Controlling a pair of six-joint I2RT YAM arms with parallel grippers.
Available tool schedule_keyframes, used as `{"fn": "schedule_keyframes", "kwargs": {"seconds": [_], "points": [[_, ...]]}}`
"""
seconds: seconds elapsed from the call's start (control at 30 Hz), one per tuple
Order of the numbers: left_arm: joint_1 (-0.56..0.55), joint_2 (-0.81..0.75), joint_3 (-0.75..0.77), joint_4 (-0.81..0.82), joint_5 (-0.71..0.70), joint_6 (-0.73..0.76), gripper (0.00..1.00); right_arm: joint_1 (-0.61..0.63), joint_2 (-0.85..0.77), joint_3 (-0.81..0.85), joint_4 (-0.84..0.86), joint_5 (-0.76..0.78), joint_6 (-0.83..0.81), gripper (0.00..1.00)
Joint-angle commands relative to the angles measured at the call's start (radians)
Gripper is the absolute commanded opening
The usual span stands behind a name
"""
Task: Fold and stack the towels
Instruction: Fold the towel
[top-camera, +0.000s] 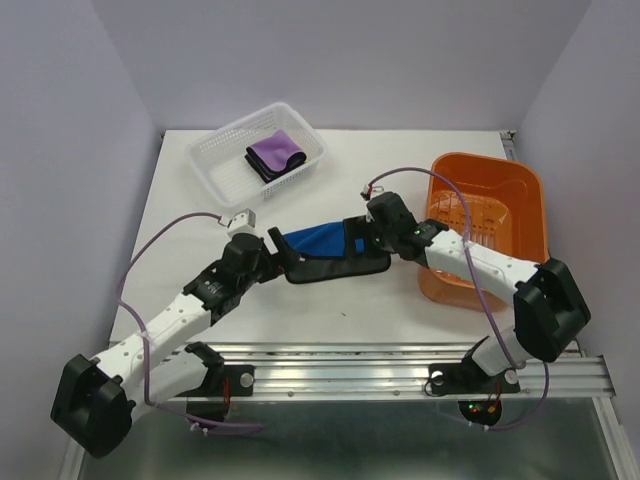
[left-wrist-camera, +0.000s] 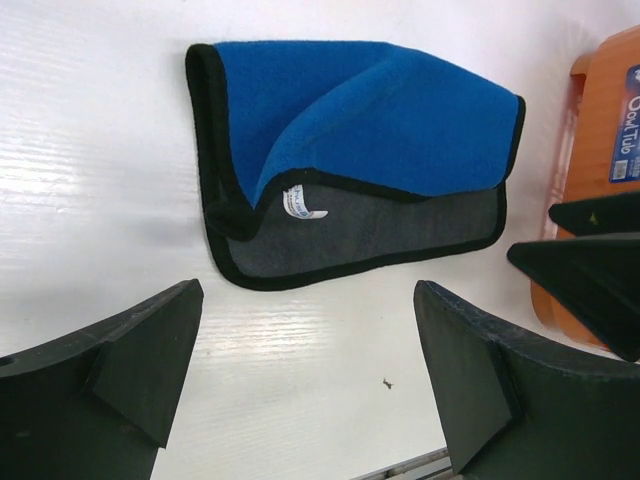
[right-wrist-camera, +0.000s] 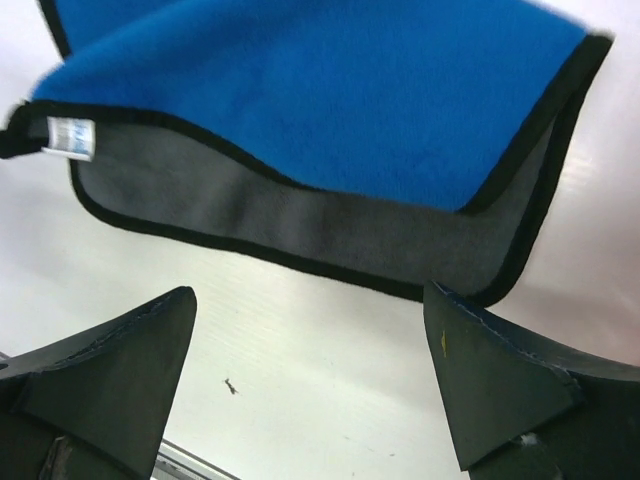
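A bright blue towel (top-camera: 318, 243) with black edging lies on the table's middle. It is folded over unevenly, so a strip of its grey underside (left-wrist-camera: 380, 232) shows along the near edge. My left gripper (top-camera: 280, 250) is open and empty at the towel's left end; in its wrist view (left-wrist-camera: 308, 345) the towel (left-wrist-camera: 390, 115) lies just beyond the fingers. My right gripper (top-camera: 366, 243) is open and empty at the towel's right end, and its wrist view (right-wrist-camera: 310, 345) shows the towel (right-wrist-camera: 330, 90) ahead. A folded purple towel (top-camera: 275, 152) lies in the white mesh basket (top-camera: 215, 160). The yellow towel is out of view.
An orange plastic basket (top-camera: 520, 190) stands at the right, close behind the right arm; its edge shows in the left wrist view (left-wrist-camera: 600, 120). The right gripper's fingers (left-wrist-camera: 585, 265) show at the right of that view. A metal rail (top-camera: 400, 375) runs along the table's near edge.
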Motion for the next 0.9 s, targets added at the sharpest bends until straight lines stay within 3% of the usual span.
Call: {"fn": "schedule_keyframes", "kwargs": {"seconds": [0.0, 0.23, 0.47, 0.67, 0.87], "points": [[0.000, 0.037, 0.005, 0.070, 0.021, -0.019, 0.99, 0.032, 0.024, -0.059, 0.074, 0.049, 0.100, 1.00], [0.026, 0.056, 0.005, 0.053, -0.022, -0.070, 0.99, 0.062, 0.174, -0.052, 0.123, 0.076, 0.142, 1.00], [0.135, 0.040, -0.036, 0.024, 0.019, -0.113, 0.99, 0.144, 0.268, -0.029, 0.166, 0.091, 0.195, 1.00], [0.217, 0.011, -0.058, 0.016, 0.050, -0.102, 0.99, 0.210, 0.245, -0.020, 0.181, 0.131, 0.304, 1.00], [0.254, 0.043, -0.065, 0.069, 0.065, -0.084, 0.98, 0.229, 0.122, -0.043, 0.161, 0.216, 0.404, 1.00]]}}
